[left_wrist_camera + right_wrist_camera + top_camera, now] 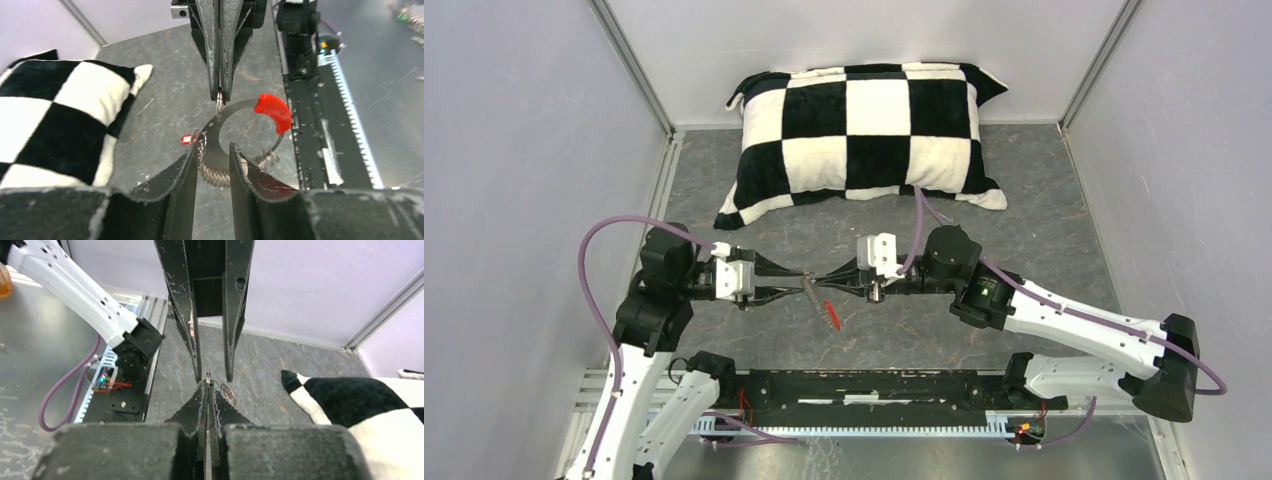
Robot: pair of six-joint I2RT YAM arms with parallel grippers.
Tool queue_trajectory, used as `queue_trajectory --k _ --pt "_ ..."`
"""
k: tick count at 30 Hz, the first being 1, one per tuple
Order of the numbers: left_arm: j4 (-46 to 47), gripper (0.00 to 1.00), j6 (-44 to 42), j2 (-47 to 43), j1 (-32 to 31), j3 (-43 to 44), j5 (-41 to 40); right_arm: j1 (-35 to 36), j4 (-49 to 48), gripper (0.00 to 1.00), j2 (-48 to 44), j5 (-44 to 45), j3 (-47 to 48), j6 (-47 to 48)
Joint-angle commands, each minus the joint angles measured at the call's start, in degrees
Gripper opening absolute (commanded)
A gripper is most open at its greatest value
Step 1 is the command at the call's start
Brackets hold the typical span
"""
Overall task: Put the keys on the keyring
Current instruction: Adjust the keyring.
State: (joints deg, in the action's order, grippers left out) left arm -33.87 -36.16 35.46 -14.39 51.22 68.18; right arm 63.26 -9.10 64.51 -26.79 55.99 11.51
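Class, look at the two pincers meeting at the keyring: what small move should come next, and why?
Probably: close the left pincer on the keyring. Its fingers stand apart on either side of the keyring, not clamping it, while the right pincer is shut on the ring's upper edge and seems to carry it alone. Closing it would let the right pincer let go.

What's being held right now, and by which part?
The right gripper pinches the keyring by its silvery band; the left gripper stands open around the coiled part.
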Motion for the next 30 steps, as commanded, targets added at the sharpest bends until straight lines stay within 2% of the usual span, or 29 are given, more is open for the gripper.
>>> queue_trajectory --k 1,5,13,30 --pt "0.85 0.37 6.53 1.09 -0.11 1.76 6.06 -0.16 -14.17 0.0 -1.42 -1.55 -3.17 -4.88" --pt "5.89 0.38 12.44 1.18 -0.11 2.01 7.79 -0.17 -19.56 0.0 -1.16 -1.13 -5.32 -7.31" --pt "5.99 0.35 12.3 0.84 -0.11 1.52 6.55 -0.15 -28.58 0.0 1.0 -2.39 -7.94 -13.78" --pt "5.97 0.3 12.61 0.91 -0.11 2.83 6.96 0.34 -30.91 0.01 3.25 -2.86 -8.0 -15.2"
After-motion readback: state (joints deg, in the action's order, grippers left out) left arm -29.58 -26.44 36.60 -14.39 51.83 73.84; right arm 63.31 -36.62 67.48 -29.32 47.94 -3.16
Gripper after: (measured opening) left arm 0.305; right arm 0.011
